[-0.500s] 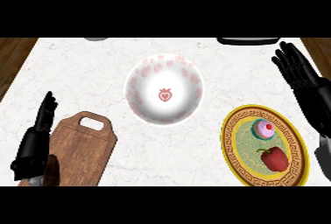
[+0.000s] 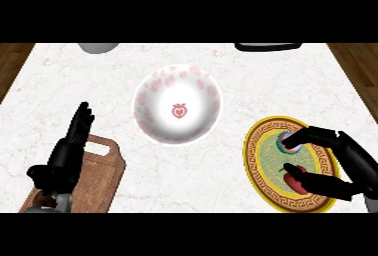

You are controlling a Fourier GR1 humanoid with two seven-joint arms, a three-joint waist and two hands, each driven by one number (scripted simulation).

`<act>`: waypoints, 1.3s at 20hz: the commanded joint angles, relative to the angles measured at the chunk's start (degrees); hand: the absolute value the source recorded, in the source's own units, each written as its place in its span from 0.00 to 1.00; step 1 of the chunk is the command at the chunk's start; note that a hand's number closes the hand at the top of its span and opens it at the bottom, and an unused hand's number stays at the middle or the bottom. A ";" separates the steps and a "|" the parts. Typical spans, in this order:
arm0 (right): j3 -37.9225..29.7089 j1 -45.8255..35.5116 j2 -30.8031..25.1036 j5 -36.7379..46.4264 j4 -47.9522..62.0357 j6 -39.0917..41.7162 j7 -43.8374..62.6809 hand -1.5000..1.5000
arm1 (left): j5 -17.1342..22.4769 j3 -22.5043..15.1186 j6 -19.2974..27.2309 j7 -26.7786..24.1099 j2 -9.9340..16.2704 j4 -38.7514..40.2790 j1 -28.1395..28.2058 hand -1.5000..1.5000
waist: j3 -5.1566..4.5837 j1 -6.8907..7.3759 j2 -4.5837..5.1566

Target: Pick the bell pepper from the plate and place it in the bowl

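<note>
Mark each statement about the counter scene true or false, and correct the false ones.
1. The bell pepper lies in the bowl. False: it is on the plate.
2. The right hand is over the plate, its fingers curling round the pepper. True.
3. The left hand holds the wooden cutting board. False: it rests open over the board, fingers straight.
4. The bowl stands to the left of the plate. True.
5. The plate holds only the pepper. False: a second small item lies there, partly hidden by the fingers.
</note>
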 commanded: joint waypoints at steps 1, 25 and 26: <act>-1.66 10.99 5.89 0.58 2.26 -8.51 -17.31 0.00 | 3.12 -0.41 -2.10 1.31 -1.91 0.58 -0.82 0.50 | 0.40 -0.61 0.49; -8.04 34.22 -0.77 17.83 -24.47 -9.27 5.34 0.00 | -0.69 -1.20 -4.29 6.81 -4.99 1.14 -7.59 0.50 | -0.10 4.18 0.70; -8.45 33.69 -2.30 17.95 -25.29 -7.02 7.58 0.00 | 0.14 -0.19 -5.14 8.21 -3.75 0.54 -7.17 0.50 | -0.11 4.29 0.70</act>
